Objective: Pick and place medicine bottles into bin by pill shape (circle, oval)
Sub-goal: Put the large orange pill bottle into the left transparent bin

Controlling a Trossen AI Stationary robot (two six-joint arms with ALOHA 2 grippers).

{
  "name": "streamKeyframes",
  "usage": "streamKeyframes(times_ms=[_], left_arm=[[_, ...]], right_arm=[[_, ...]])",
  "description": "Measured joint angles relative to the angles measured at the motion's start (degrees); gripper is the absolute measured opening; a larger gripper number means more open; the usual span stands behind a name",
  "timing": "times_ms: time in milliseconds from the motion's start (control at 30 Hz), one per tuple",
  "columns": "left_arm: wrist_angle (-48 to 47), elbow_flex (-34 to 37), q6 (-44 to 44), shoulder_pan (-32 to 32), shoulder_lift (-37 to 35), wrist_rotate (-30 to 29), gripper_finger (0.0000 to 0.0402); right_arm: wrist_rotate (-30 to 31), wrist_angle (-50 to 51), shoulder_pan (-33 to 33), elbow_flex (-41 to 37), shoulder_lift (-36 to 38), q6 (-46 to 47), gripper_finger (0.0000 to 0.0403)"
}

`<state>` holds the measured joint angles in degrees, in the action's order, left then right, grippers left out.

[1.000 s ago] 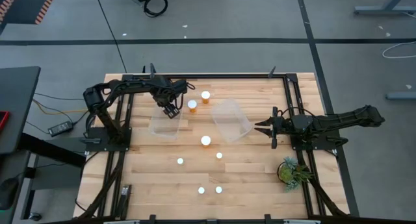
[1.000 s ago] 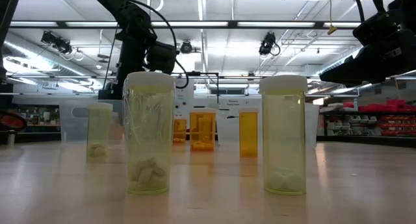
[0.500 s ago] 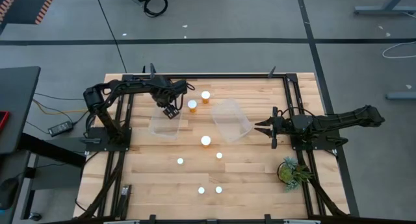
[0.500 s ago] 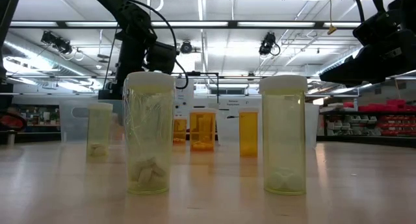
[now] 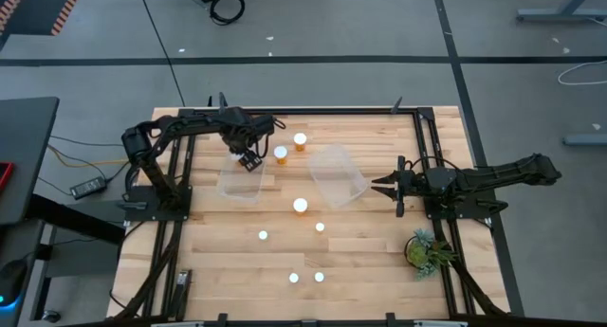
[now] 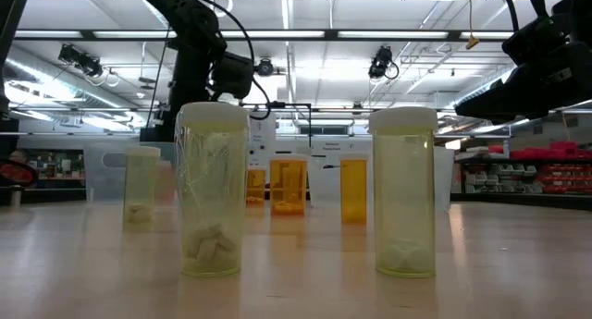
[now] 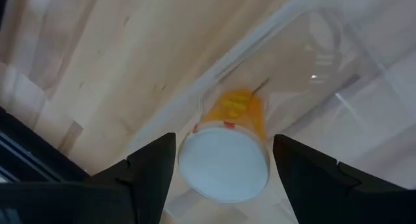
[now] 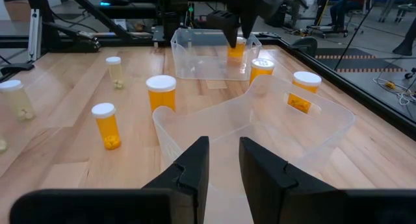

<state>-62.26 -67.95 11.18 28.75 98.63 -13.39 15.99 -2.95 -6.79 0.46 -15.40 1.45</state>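
Wooden tabletop [image 5: 360, 242] carries 2 clear bins. Left gripper [image 5: 249, 160] hangs over the left bin [image 5: 242, 183], fingers spread beside an orange bottle [image 7: 229, 156] inside. Right gripper [image 5: 387, 186] waits beside the right bin [image 5: 338, 175], fingers slightly parted.

Left arm: reaches in from the worktop's left edge toward the far side; left gripper [image 5: 248, 160] fingers spread apart.
Right arm: extended low from the right edge; right gripper [image 5: 382, 185] fingers slightly parted.
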Motion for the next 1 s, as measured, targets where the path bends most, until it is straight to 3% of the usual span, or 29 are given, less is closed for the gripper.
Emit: streamKeyframes(times_ms=[633,1000], left_arm=[[-4.7,-11.4,0.1,-2.2,0.0,0.5,0.0261],[5.9,-12.8,3.3,-6.0,0.0,0.6,0.0255]], right_arm=[[0.0,0.0,0.0,0.0,0.0,0.0,0.0092],[0.0,0.0,0.0,0.0,0.0,0.0,0.0092]])
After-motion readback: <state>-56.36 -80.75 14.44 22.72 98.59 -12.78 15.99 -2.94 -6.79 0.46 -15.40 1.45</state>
